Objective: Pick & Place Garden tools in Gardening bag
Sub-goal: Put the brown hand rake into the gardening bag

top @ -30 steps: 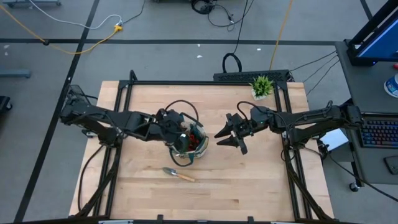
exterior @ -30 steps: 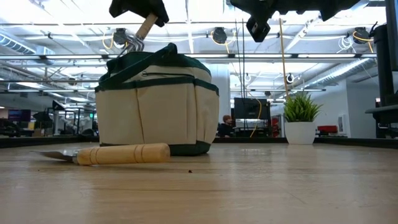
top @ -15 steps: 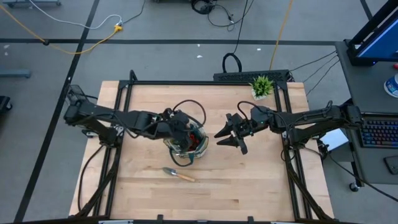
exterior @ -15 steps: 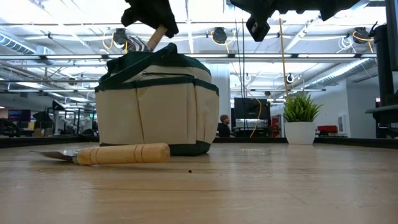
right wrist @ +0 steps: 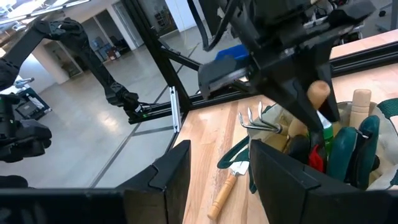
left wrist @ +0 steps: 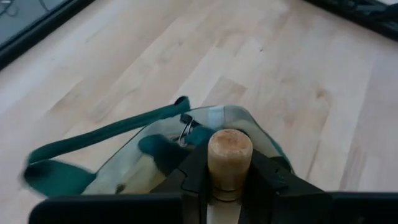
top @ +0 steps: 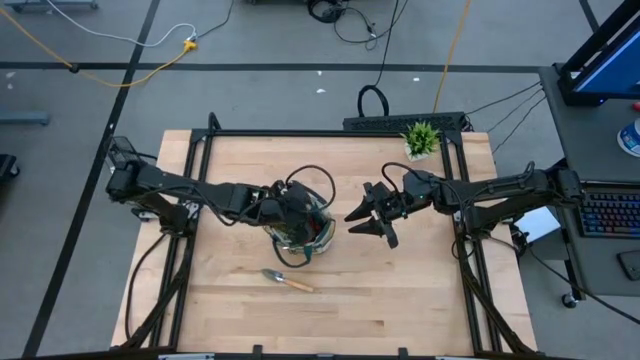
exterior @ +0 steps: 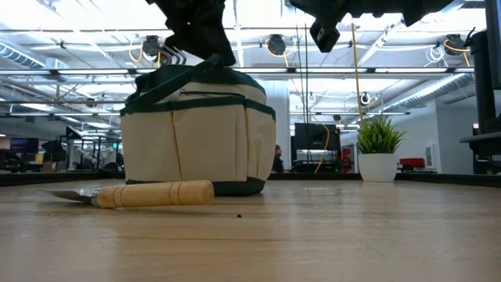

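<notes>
Trowel (exterior: pixel 129 193) lay nearest on the desk (top: pixel 400 280), long axis roughly parallel to the near edge, blade pointing toward the left arm's side, not yet bagged. Just behind it stood the bag (exterior: pixel 196 137), upright, mouth open. Left claw (left wrist: pixel 229 180) hovered over that mouth, clamped on a tool by its wooden handle, head down in the bag, probably for lowering inside. Right claw (top: pixel 368 222) waited beside the bag, fingers apart, empty.
</notes>
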Robot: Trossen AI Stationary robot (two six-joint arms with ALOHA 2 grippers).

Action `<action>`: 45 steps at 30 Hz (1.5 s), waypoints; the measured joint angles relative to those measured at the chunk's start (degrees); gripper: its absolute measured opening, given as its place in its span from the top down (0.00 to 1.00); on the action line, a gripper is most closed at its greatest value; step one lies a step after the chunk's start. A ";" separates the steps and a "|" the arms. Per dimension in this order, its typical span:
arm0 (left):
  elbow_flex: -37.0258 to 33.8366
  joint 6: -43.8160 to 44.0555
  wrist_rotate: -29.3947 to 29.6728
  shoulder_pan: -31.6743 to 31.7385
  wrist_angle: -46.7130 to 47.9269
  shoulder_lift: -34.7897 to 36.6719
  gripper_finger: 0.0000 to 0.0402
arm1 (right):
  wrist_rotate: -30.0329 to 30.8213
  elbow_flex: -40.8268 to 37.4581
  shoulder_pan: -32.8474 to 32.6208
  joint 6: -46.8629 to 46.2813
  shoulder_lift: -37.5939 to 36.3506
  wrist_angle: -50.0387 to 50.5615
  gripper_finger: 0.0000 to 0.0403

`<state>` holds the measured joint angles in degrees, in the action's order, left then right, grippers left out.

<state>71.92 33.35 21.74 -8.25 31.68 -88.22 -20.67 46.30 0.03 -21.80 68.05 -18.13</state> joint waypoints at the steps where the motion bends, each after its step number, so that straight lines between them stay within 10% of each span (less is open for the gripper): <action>1: -0.56 -0.06 -0.25 0.03 -1.28 -0.06 0.85 | -0.02 0.00 0.00 0.00 0.00 0.00 0.61; 36: -7.28 1.05 -5.56 0.25 -7.30 -0.05 0.85 | 1.31 0.00 -0.02 -1.32 0.00 0.00 0.61; 45: -7.28 1.08 -6.30 0.25 -7.84 -0.05 0.68 | 2.22 0.00 -0.02 -1.66 0.00 -0.45 0.61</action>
<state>64.64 34.43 15.44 -8.00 23.83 -88.27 -18.44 46.30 0.01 -23.46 68.05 -18.58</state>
